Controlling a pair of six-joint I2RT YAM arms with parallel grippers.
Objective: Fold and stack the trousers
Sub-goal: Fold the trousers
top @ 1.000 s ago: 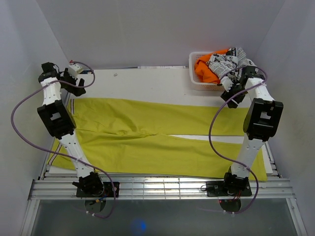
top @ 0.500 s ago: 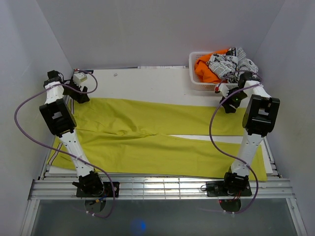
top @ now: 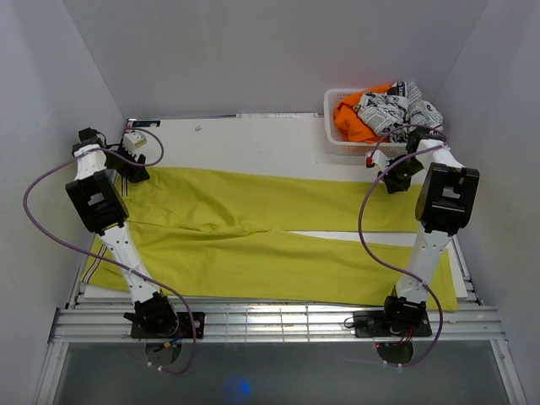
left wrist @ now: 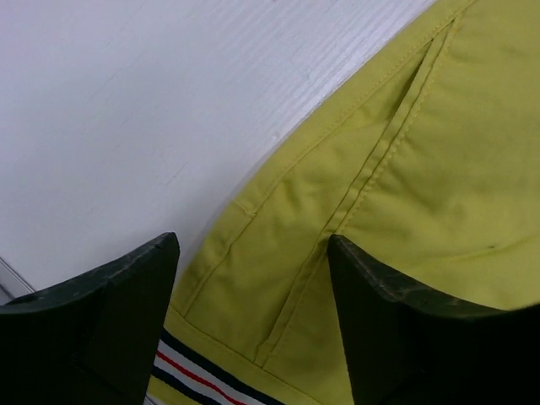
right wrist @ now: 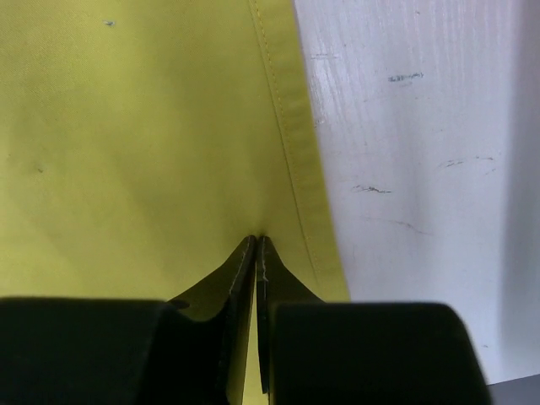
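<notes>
Trousers lie spread flat, mustard-yellow, both long legs stretched rightward

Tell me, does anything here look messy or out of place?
Only the white basket at the far right: the orange garment and the black-and-white printed cloth are heaped above its rim, the cloth spilling over. The yellow trousers lie flat.

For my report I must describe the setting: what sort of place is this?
Probably a laboratory robot cell, not a home: a left arm and right arm mounted at a white table, plain white walls around it, and yellow trousers spread flat for folding.
</notes>
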